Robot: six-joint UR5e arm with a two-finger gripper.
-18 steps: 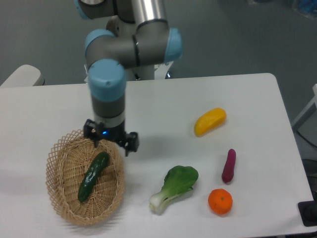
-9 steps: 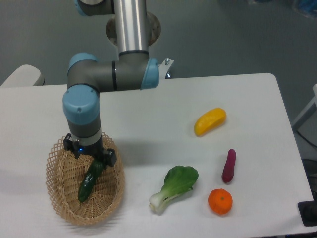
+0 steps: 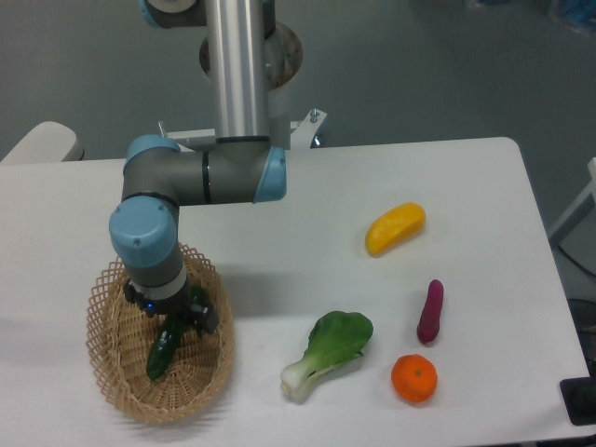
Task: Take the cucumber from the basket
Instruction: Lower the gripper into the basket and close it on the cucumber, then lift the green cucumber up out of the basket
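- The arm's long link is a smooth silver metal tube.
- The joints are grey housings with rounded light-blue end caps.
- A pale bracket with a small screw sits behind the elbow joint.
- The wrist section is grey, banded by a lighter ring.
- The tool (image 3: 174,315) is black and blocky, with a small blue light on its side.

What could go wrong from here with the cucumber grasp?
The tool sits over the upper end of the cucumber, not its middle, so a lift might tip it or let the glossy skin slip. Low inside the basket, the tool could also snag the weave and drag it.
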